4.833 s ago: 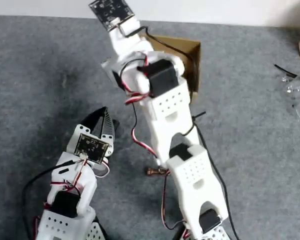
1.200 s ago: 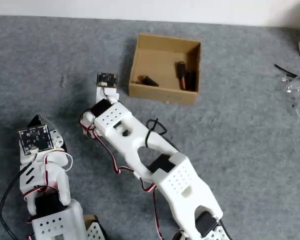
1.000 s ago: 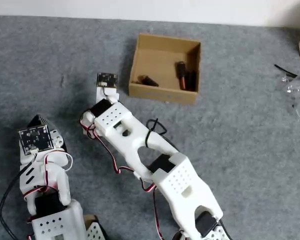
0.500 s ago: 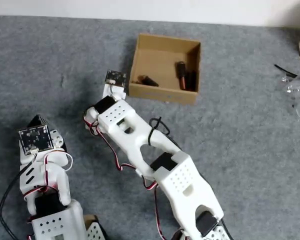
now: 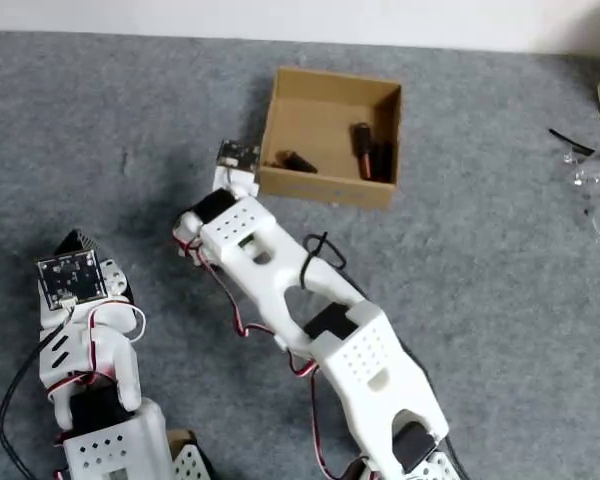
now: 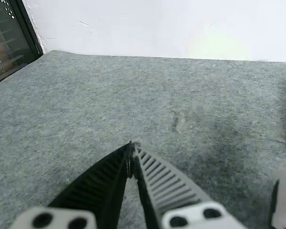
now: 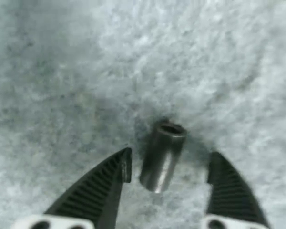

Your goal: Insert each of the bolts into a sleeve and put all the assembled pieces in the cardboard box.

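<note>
The cardboard box [image 5: 278, 181] sits at the back of the grey carpet, with three dark assembled pieces [image 5: 363, 148] [image 5: 296, 161] inside. My right arm [image 5: 242, 228] stretches to a spot just left of the box's near corner. In the right wrist view a dark metal sleeve [image 7: 163, 152] lies on the carpet between the fingers of my right gripper [image 7: 169, 163], which is open and apart from it on both sides. My left gripper [image 6: 132, 149] is shut with nothing in it, low over bare carpet at the near left [image 5: 75, 241].
Clear plastic bags [image 5: 592, 172] lie at the right edge of the carpet. A white wall [image 6: 171, 24] bounds the far side, and a dark cabinet [image 6: 9, 38] stands at the far left. Open carpet lies between the left arm and the box.
The right arm left the box and came down on the carpet left of it, then shifted slightly right toward the box corner. The left arm pulled back to the near left.
</note>
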